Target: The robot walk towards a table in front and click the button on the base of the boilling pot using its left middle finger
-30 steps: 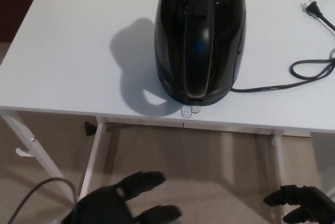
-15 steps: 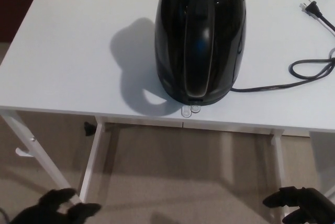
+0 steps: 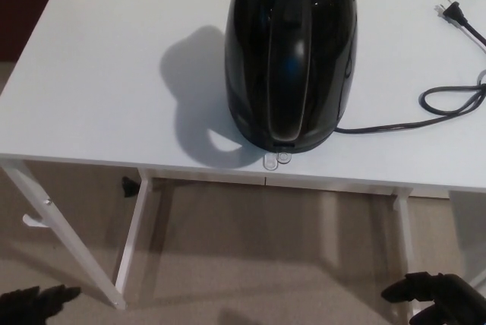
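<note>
Head view, largest item first: white table (image 3: 99,74) fills the upper frame. Black boiling pot (image 3: 290,52) stands upright near the front edge, handle facing the camera. Clear switch tab (image 3: 276,159) pokes out from its base right at the table's edge; this looks like the button to press. Black power cord (image 3: 448,101) trails right across the table, plug (image 3: 449,11) lying loose at the far corner, apparently unplugged.

Change over the last second: left hand (image 3: 34,301) has dropped from mid-bottom of frame to the lower left corner, now barely visible; cannot tell its fingers' spread. Right hand (image 3: 433,296) unchanged at lower right, fingers loosely curled, holding nothing.

Judgement: left hand is farther from the switch tab; press not yet started.
</note>
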{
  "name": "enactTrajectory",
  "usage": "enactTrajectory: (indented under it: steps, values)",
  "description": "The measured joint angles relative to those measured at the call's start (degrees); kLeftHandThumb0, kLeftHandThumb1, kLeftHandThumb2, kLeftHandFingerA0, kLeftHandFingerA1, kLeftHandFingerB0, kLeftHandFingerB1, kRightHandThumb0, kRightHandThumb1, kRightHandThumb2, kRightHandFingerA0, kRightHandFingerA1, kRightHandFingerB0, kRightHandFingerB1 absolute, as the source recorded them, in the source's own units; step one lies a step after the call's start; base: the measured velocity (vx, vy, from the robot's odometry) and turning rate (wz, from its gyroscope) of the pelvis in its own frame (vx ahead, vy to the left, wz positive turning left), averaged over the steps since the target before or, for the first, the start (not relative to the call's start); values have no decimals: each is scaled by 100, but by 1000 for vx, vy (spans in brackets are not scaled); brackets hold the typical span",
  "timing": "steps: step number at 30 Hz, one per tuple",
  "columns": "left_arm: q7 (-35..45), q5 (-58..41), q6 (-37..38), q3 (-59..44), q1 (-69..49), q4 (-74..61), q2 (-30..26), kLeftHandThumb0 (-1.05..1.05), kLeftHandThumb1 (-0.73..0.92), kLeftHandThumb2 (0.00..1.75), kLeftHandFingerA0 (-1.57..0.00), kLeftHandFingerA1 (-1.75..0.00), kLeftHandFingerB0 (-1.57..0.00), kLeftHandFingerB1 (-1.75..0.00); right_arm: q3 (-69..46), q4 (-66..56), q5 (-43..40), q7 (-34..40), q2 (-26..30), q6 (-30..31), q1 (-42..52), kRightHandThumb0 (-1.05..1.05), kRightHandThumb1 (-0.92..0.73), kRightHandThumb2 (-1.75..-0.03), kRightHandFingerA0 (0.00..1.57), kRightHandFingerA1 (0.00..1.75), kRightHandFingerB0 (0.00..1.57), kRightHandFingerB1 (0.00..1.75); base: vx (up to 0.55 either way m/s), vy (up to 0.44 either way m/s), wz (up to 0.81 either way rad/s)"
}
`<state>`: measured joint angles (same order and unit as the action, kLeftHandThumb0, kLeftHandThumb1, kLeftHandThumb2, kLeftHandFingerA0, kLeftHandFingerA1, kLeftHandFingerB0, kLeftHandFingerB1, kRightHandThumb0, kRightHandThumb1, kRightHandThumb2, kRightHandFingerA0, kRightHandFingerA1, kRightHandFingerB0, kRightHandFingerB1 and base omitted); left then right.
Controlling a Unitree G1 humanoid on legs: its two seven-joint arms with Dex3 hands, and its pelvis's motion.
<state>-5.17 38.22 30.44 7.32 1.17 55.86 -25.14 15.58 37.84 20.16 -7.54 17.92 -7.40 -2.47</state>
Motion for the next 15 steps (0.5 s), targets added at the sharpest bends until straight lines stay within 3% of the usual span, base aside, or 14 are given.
enactTrajectory:
  steps: [15]
  values:
    - [1217,-1291,-3,-732,172,528,42,-71,47,79,-21,-43,-5,-30,-25,19,6,55,32,-6,120,-41,-53,-57,63,40,54,38,0,0,0]
